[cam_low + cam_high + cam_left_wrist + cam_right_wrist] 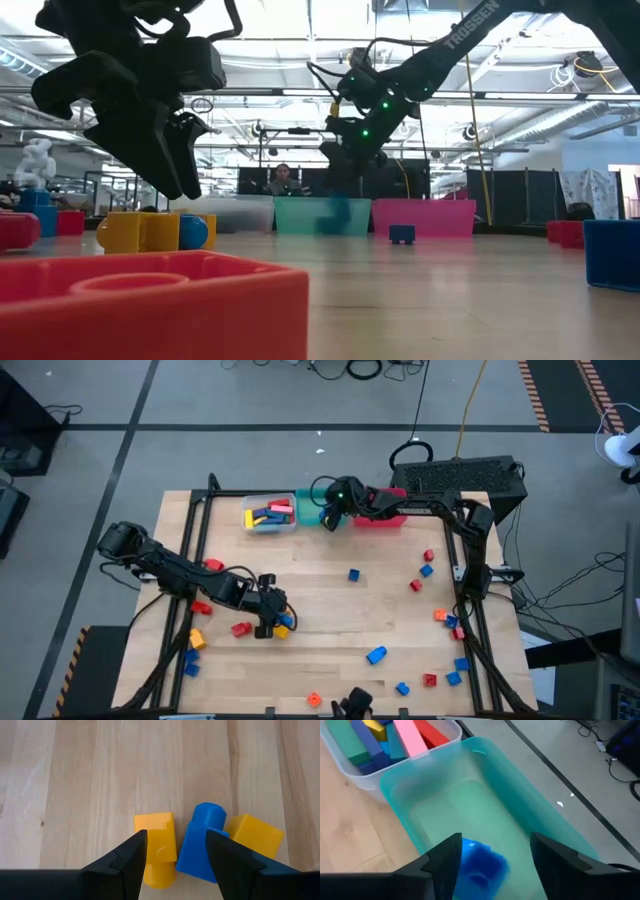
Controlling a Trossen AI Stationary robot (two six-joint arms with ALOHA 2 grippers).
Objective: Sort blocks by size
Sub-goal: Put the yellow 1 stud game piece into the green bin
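Note:
My left gripper (176,840) is open and hangs above a small cluster near the table's left: a yellow block (157,845), a blue block (202,840) and a second yellow block (255,835), all lying on the wood. In the high view this gripper (268,620) is just left of them. My right gripper (495,845) is open over the teal bin (485,795) at the far edge (306,510). A blue block (482,865) lies blurred inside that bin, below the fingers. The clear bin (270,513) holds long bars.
A red bin (385,518) stands right of the teal one. Loose blocks lie on the right and near parts of the table, such as blue ones (353,574) (376,654) and a red one (415,586). A red block (150,300) is close before the low camera. A person (283,180) is far behind.

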